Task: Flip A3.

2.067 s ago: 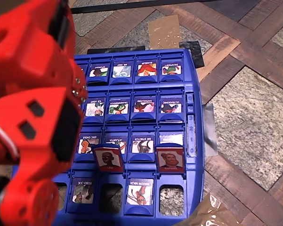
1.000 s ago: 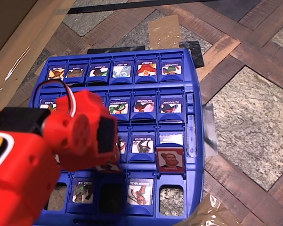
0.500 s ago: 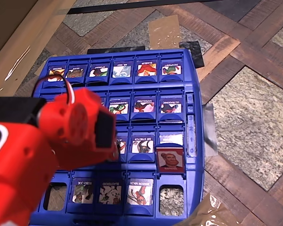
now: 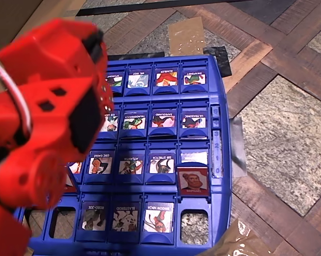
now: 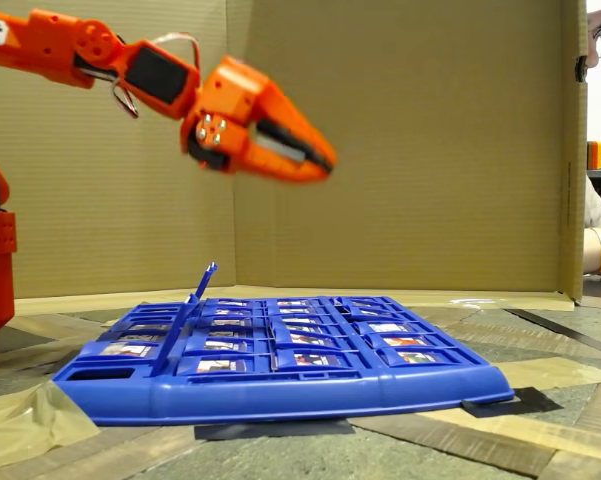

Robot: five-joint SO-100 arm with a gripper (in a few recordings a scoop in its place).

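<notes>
From my overhead view, A3 (image 4: 125,220) now lies flat in the bottom row of the blue board (image 4: 222,154) with its blue BLASTEROID face up, where two seconds back it stood upright showing the red-framed portrait; it was already down half a second ago. The gripper (image 5: 315,160) is no longer low over that tile: I see the red arm (image 4: 48,117) pulled back toward the upper left of the overhead picture, uncovering the third-row tiles it was hiding, and in the fixed view the gripper hangs well above the board, fingers close together.
</notes>
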